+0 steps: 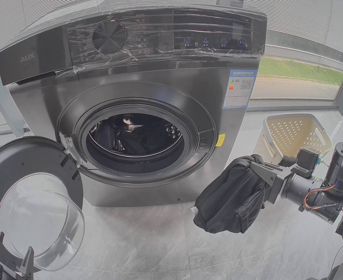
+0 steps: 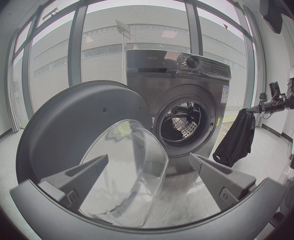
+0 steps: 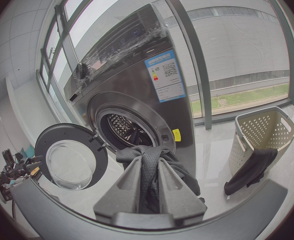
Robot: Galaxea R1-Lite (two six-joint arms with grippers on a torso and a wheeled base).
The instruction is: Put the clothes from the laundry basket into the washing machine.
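The grey washing machine stands ahead with its round door swung open to the left. Dark clothes lie inside the drum. My right gripper is shut on a black garment that hangs above the floor, to the right of the drum opening and below its level. The cream laundry basket stands behind that arm at the right; another dark garment hangs over its rim. My left gripper is open and holds nothing, low at the left by the open door.
Tall windows with metal frames run behind the machine. Pale tiled floor lies bare in front of the machine, between the open door and the hanging garment.
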